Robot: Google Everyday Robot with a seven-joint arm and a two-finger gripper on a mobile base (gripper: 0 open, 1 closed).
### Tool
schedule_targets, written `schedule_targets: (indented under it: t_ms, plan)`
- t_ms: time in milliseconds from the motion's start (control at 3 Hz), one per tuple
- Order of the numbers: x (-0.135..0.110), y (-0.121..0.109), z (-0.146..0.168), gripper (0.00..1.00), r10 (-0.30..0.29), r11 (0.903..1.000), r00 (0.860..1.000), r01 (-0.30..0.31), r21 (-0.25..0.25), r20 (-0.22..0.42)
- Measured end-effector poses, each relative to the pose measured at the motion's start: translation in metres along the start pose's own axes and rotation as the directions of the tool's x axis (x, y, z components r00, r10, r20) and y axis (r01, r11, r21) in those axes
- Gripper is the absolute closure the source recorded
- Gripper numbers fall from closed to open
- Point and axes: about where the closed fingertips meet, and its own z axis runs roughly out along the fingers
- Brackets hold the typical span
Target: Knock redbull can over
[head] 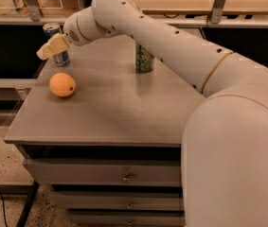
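Note:
The redbull can (54, 31), slim, blue and silver, stands upright at the far left corner of the grey table (110, 112). My gripper (48, 48), with pale beige fingers, is right in front of the can's middle and overlaps it, at the end of the white arm reaching in from the right. Whether it touches the can I cannot tell.
An orange (62, 84) lies on the table just in front of the can. A wider green can (144, 59) stands upright at the back middle, partly behind my arm. The table has drawers (124, 174) below; its left edge is close to the can.

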Motion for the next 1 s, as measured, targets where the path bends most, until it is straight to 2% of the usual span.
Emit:
schedule_targets:
  t_ms: [333, 667, 1000]
  plan:
    - [-0.008, -0.002, 0.016, 0.00, 0.026, 0.9996, 0.999, -0.027, 0.004, 0.045]
    - [-0.011, -0.003, 0.030, 0.18, 0.043, 0.9991, 0.996, -0.043, 0.002, 0.072]
    - [-0.011, -0.002, 0.040, 0.41, 0.047, 0.9989, 0.995, -0.047, -0.007, 0.090]
